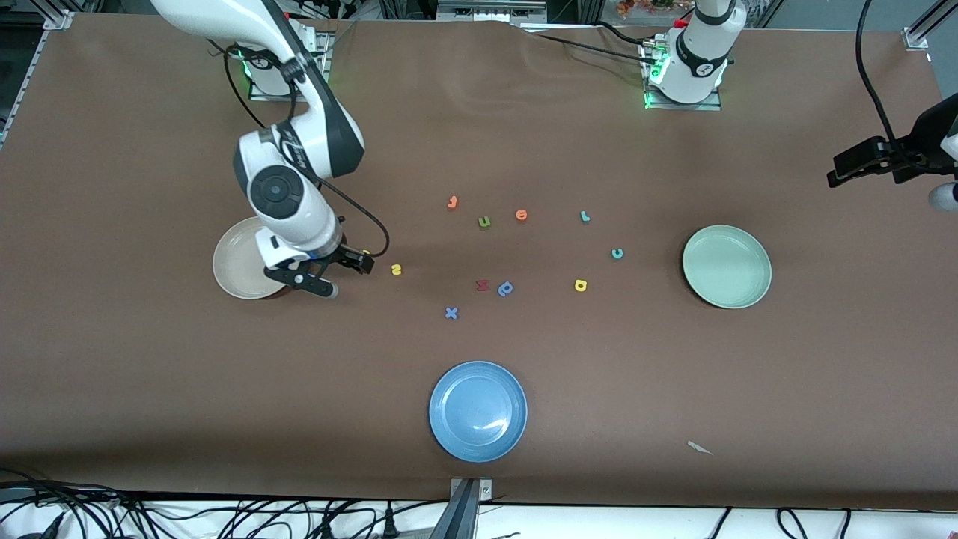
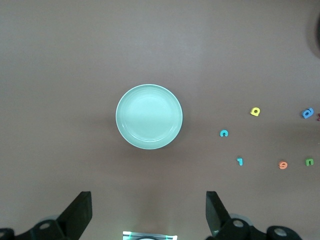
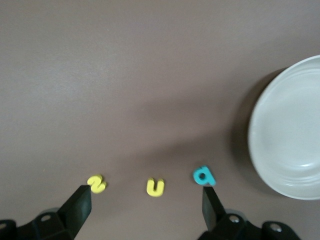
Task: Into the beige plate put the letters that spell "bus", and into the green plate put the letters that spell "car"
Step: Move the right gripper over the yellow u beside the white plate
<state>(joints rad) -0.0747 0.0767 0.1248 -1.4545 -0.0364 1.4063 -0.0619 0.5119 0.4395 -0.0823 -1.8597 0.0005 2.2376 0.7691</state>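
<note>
My right gripper (image 1: 349,278) (image 3: 146,210) hangs open low over the table beside the beige plate (image 1: 238,271) (image 3: 292,131). The yellow-orange u (image 1: 366,254) (image 3: 155,187) lies between its spread fingers. The yellow s (image 1: 396,269) (image 3: 96,183) is by one fingertip and the teal b (image 3: 203,175) by the other; the b is hidden in the front view. The teal c (image 1: 617,253) (image 2: 224,133), yellow a (image 1: 581,285) (image 2: 255,111) and light teal r (image 1: 584,216) (image 2: 240,161) lie near the green plate (image 1: 727,266) (image 2: 149,116). My left gripper (image 1: 861,165) (image 2: 147,212) waits open, high at its end of the table.
An olive u (image 1: 484,221), two orange letters (image 1: 452,202) (image 1: 522,215), a red letter (image 1: 482,285), a dark blue p-like letter (image 1: 506,289) and a blue x (image 1: 450,313) lie mid-table. A blue plate (image 1: 478,410) sits nearer the front camera, with a paper scrap (image 1: 700,448) toward the left arm's end.
</note>
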